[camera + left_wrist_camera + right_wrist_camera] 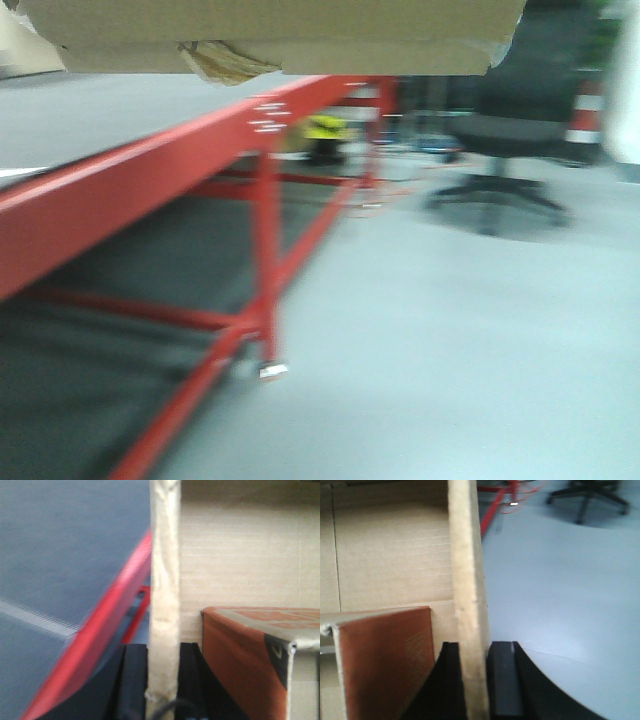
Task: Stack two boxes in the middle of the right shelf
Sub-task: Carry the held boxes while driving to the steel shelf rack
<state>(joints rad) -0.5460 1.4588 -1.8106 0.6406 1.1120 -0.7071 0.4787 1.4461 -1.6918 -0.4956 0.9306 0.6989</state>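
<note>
1. Black fingers of the left claw (164,652) were shut tight on a thin wall of the cardboard box (240,545), low in the frame.
2. Right claw (472,652) pinched another wall the same way, likely so both arms shared the load.
3. An orange box (385,660) sat inside.
4. From the front, the cardboard box was at the top edge, above the red rack (130,170). No shiny shelf showed.
</note>
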